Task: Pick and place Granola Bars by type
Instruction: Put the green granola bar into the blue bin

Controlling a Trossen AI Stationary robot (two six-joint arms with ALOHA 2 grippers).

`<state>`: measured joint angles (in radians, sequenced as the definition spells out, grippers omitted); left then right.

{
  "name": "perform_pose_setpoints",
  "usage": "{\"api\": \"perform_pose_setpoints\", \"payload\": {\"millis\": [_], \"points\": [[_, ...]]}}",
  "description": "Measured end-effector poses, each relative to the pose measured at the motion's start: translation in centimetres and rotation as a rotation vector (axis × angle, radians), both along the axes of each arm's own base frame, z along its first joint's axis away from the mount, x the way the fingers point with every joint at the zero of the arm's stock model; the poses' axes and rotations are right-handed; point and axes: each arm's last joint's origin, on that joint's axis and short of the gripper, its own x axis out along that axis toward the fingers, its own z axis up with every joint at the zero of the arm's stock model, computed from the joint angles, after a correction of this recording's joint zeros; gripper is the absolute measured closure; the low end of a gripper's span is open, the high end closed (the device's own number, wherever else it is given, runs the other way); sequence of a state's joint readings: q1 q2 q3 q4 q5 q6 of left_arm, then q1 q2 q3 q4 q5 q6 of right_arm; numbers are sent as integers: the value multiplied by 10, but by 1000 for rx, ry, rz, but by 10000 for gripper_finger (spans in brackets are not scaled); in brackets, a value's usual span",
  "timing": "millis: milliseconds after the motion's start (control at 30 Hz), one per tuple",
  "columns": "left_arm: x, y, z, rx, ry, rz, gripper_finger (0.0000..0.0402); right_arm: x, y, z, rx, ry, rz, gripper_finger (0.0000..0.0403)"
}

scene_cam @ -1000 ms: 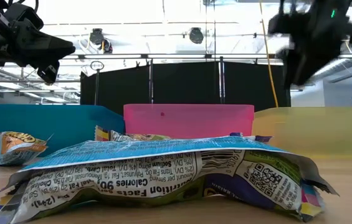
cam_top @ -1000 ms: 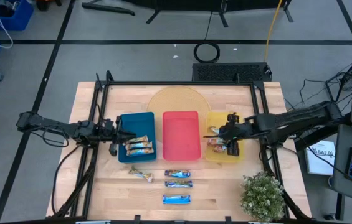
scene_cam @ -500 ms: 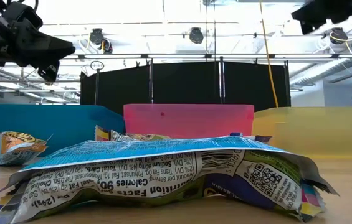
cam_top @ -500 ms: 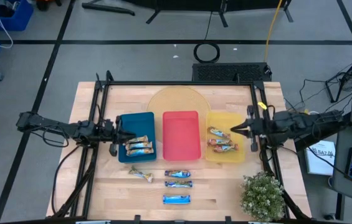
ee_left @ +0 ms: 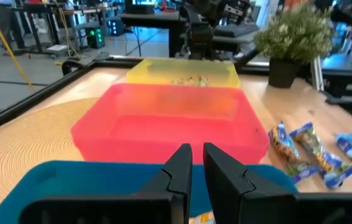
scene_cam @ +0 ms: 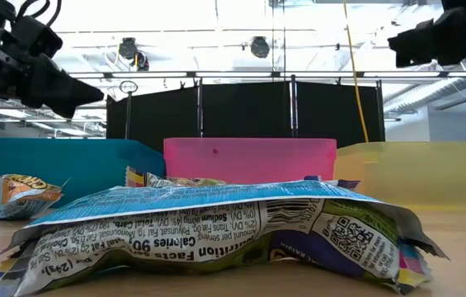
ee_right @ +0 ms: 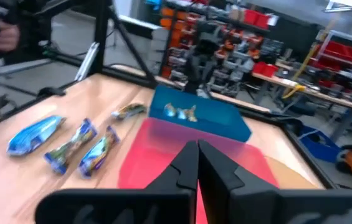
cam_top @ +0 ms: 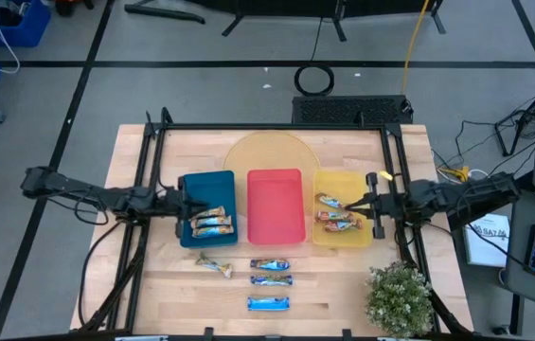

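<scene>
The counter (cam_top: pixel 153 284) carries three trays side by side, with the red tray (cam_top: pixel 276 205) empty in the middle. Three tan bars (cam_top: pixel 208 222) lie in the blue tray (cam_top: pixel 205 185) and three red-orange bars (cam_top: pixel 335 213) in the yellow tray (cam_top: pixel 341 182). In front of the red tray, three blue bars (cam_top: pixel 271 279) wait loose, and one tan bar (cam_top: pixel 214 265) in front of the blue tray.

The left gripper (cam_top: pixel 178 206) hangs at the blue tray's outer edge, its fingers (ee_left: pixel 185 163) nearly closed and empty. The right gripper (cam_top: pixel 371 205) hangs over the yellow tray's outer edge, its fingers (ee_right: pixel 195 160) closed and empty.

The loose bars lie close together; a careless grab could pinch two, or their slick foil could slip.
</scene>
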<state>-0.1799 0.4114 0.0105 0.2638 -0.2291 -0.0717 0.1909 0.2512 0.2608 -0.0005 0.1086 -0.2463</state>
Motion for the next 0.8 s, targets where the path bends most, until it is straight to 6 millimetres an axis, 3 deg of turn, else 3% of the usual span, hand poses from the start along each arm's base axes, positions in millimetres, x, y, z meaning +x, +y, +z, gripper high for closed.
{"api": "perform_pose_setpoints", "payload": {"millis": [400,800], "points": [[2,0,0,14,-3,8,355,2,1,-21,-26,32,6,402],[3,0,7,-42,-75,7,355,-5,-2,-17,-19,-56,26,403]]}}
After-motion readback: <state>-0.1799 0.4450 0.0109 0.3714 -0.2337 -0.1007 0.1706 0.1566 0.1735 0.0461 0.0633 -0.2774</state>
